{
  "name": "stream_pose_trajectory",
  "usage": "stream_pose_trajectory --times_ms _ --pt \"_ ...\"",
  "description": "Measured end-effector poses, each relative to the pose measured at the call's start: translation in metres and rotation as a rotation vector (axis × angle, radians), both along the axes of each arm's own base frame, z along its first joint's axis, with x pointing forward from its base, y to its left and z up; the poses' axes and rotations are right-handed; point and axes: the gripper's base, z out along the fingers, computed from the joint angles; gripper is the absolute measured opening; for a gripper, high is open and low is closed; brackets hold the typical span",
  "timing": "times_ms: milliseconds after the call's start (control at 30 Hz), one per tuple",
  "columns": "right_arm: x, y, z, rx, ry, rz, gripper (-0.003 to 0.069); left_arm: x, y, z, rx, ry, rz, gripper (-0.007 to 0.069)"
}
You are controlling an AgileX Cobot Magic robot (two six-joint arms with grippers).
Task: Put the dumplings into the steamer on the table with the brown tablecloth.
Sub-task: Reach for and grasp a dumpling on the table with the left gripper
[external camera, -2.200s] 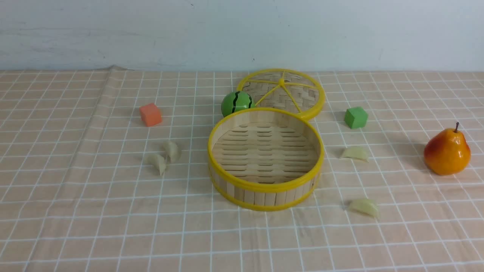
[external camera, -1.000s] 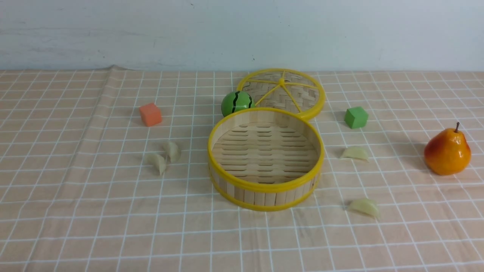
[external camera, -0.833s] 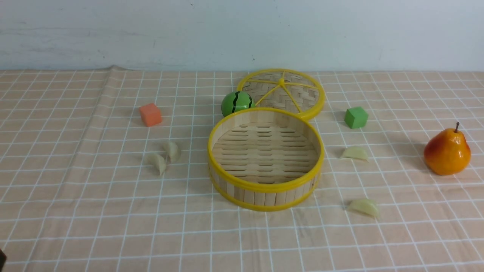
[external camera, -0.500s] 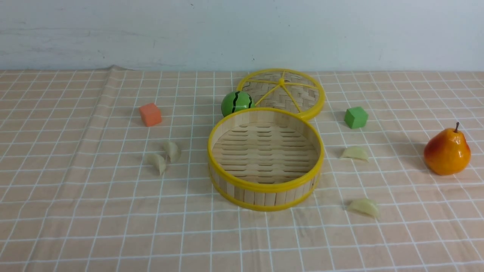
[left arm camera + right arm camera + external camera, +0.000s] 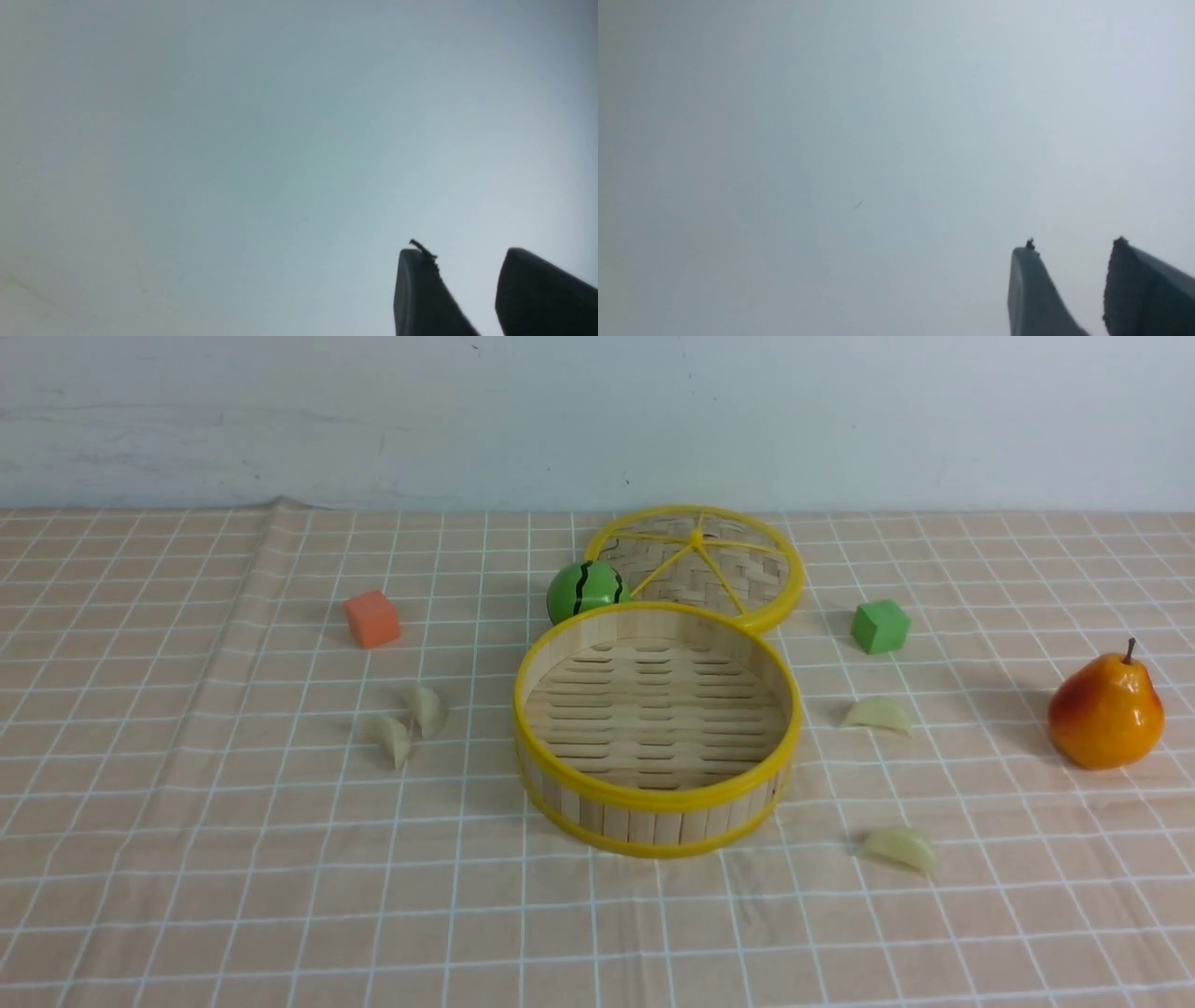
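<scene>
The steamer [image 5: 653, 797] stands mid-table on the brown tablecloth [image 5: 187, 896], with nothing inside it. Two dumplings [image 5: 426, 707] [image 5: 394, 739] lie touching just left of it. Two more lie to its right, one further back [image 5: 878, 714] and one nearer [image 5: 900, 846]. Neither arm shows in the front view. In the left wrist view my left gripper [image 5: 462, 254] shows two dark fingertips apart, empty, against a pale blank wall. My right gripper [image 5: 1071, 247] looks the same in the right wrist view, open and empty.
The flat woven lid [image 5: 695, 565] lies behind the steamer, with a green watermelon ball [image 5: 585, 591] at its left. An orange cube [image 5: 372, 618] sits back left, a green cube [image 5: 879, 626] back right and a pear [image 5: 1105, 709] far right.
A dark piece showed briefly at the front view's lower left edge 0.8 s ago and is gone. No object on the table has moved.
</scene>
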Motion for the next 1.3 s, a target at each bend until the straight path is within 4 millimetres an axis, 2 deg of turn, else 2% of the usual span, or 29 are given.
stream_pose_trajectory --times_ms 33,67,100,133,233,300,367,433,567,767,833,900,967,1067,1100,1133,1200,1233,1267,1300 --pt "0.001 0.0 0.009 -0.02 0.005 -0.014 0.0234 0.007 0.0 0.017 0.046 0.06 0.031 0.0238" --pt "0.002 0.0 0.013 -0.024 0.009 -0.018 0.0232 0.011 0.0 0.019 0.048 0.084 0.033 0.0238" --pt "0.005 -0.001 0.024 -0.064 0.036 -0.046 0.0209 0.023 0.001 0.035 0.09 0.172 0.075 0.0238" --pt "0.011 -0.001 0.027 -0.085 0.079 -0.06 0.0184 0.034 0.003 0.042 0.12 0.24 0.111 0.0238" --pt "0.032 -0.003 0.026 -0.174 0.253 -0.105 0.009 0.067 0.01 0.044 0.217 0.437 0.225 0.0238" --pt "0.051 -0.004 0.012 -0.228 0.424 -0.116 0.002 0.087 0.013 0.033 0.258 0.562 0.272 0.0238" --pt "0.063 -0.005 -0.001 -0.252 0.557 -0.113 -0.0012 0.1 0.014 0.023 0.27 0.639 0.283 0.0238" --pt "0.075 -0.006 -0.013 -0.265 0.679 -0.102 -0.0021 0.118 0.014 0.011 0.28 0.723 0.278 0.0238" --pt "0.088 -0.006 -0.028 -0.221 0.805 -0.072 -0.0021 0.149 0.012 -0.015 0.3 0.872 0.255 0.0238" --pt "0.096 0.008 -0.032 -0.139 0.954 0.056 -0.0021 0.187 0.012 -0.062 0.25 1.128 0.252 0.0238" --pt "0.1 0.014 -0.03 -0.147 1.038 0.094 -0.0021 0.194 0.008 -0.07 0.244 1.173 0.243 0.0238" --pt "0.104 0.018 -0.027 -0.165 1.105 0.112 -0.0021 0.197 0.003 -0.072 0.253 1.197 0.231 0.0237" --pt "0.113 0.029 -0.02 -0.269 1.248 0.159 -0.0021 0.204 -0.013 -0.072 0.301 1.241 0.202 0.0207" --pt "0.13 0.043 -0.012 -0.442 1.376 0.218 -0.0021 0.218 -0.032 -0.066 0.41 1.355 0.168 0.0113" --pt "0.132 0.044 -0.013 -0.459 1.393 0.226 -0.0021 0.22 -0.034 -0.068 0.419 1.372 0.164 0.0098" --pt "0.142 0.053 -0.015 -0.482 1.431 0.259 -0.0021 0.231 -0.041 -0.069 0.484 1.458 0.119 0.0032" --pt "0.152 0.062 -0.018 -0.462 1.481 0.301 -0.0021 0.247 -0.051 -0.069 0.544 1.524 0.035 -0.0014" --pt "0.153 0.064 -0.017 -0.455 1.489 0.309 -0.0021 0.248 -0.052 -0.069 0.571 1.531 0.021 -0.0013" --pt "0.16 0.069 -0.022 -0.439 1.547 0.341 -0.0021 0.263 -0.061 -0.074 0.598 1.553 -0.043 -0.0013" --pt "0.161 0.071 -0.023 -0.438 1.56 0.351 -0.0021 0.268 -0.063 -0.074 0.599 1.552 -0.058 -0.0013"
